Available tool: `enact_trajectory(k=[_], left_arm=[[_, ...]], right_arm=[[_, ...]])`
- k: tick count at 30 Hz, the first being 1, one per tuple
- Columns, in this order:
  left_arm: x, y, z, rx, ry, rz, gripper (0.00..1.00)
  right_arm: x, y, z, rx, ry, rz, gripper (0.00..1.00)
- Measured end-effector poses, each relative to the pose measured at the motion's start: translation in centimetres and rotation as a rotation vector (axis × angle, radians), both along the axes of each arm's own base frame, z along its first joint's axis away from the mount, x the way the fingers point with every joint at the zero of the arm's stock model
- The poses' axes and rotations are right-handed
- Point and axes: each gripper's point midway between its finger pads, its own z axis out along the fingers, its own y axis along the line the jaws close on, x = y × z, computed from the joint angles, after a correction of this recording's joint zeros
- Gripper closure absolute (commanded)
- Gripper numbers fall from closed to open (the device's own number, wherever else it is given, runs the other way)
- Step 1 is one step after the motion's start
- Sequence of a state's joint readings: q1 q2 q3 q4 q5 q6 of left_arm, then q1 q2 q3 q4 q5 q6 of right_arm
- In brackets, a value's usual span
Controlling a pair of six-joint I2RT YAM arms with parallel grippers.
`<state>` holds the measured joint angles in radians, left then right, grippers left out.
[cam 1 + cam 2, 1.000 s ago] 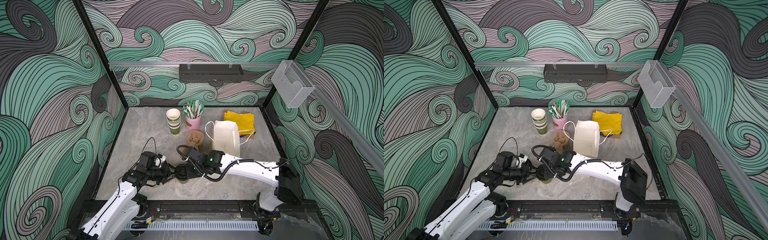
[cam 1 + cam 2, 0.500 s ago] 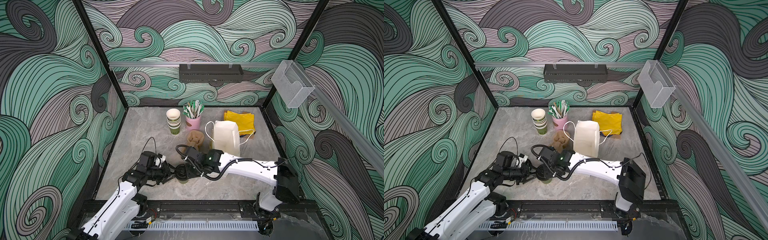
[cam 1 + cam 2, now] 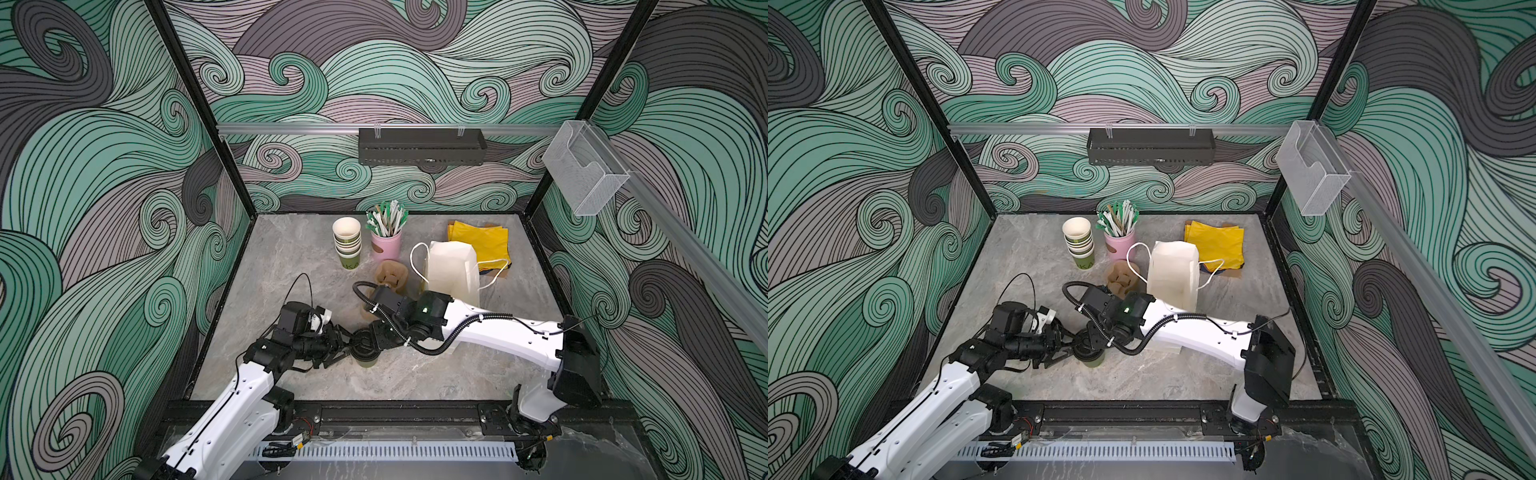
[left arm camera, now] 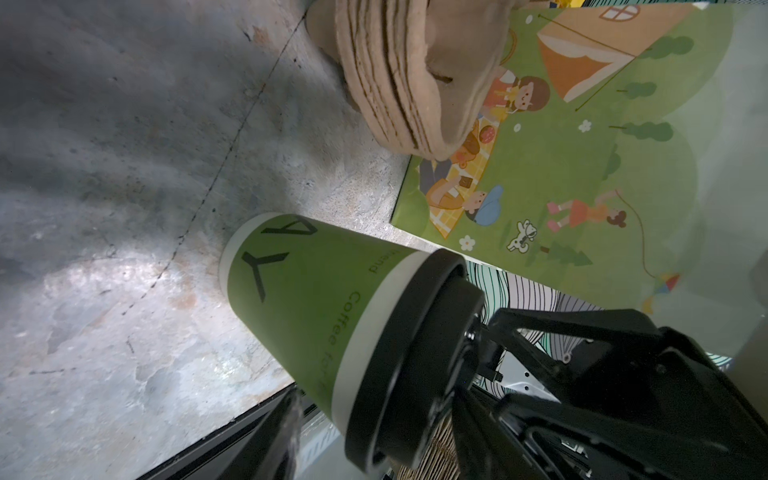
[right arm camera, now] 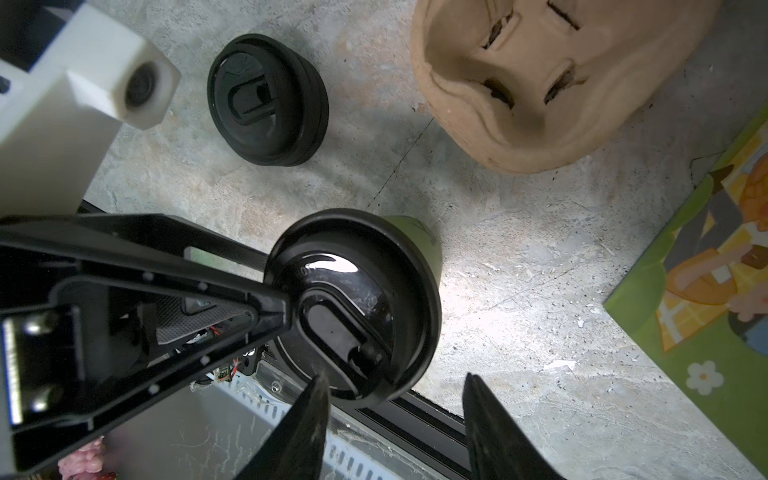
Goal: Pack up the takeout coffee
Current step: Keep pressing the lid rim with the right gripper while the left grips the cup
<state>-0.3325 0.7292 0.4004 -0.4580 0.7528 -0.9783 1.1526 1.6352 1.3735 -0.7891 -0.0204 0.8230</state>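
So the green cup (image 4: 299, 299) on the surface (image 4: 124, 249) is flanked by wide left fingers (image 4: 278, 440), right fingers (image 5: 307, 432) held apart over its lid (image 5: 353, 299), nothing gripped.

Lidded cup (image 3: 365, 360) before carriers (image 3: 390, 272), bag (image 3: 451, 270) to right

Left pincer (image 3: 343, 347), right pincer (image 5: 395, 377) agape

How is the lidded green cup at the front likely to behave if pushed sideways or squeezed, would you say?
The green cup is narrower at its base than at the black lid, so a high push probably tips it. Its paper wall likely dents under hard squeezing. Contents hidden: weight unclear.
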Motion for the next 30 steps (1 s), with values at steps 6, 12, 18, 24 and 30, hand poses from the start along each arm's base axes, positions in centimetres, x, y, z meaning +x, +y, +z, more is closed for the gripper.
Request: enact_trajectory(k=[6,12,18,24,30], left_arm=[[0.4,-0.3,1.4,-0.021,-0.039,-0.014,0.28],[0.5,0.0,2.5,0.005,-0.086,-0.021,0.31],[0.2,0.7,2.7,0.07,-0.092,-0.01,0.42],[-0.3,0.9,3.4,0.151,-0.115,-0.025,0.5],[-0.7,0.6,2.9,0.221,-0.121,-0.062,0.58]], right_arm=[[-0.1,-0.2,0.4,0.017,-0.007,0.007,0.48],[-0.2,-0.3,0.6,0.036,-0.015,0.013,0.44],[0.0,-0.1,0.7,0.05,-0.013,0.015,0.47],[0.3,-0.2,0.8,0.057,-0.002,0.009,0.52],[0.3,-0.2,0.5,0.054,0.013,0.009,0.59]])
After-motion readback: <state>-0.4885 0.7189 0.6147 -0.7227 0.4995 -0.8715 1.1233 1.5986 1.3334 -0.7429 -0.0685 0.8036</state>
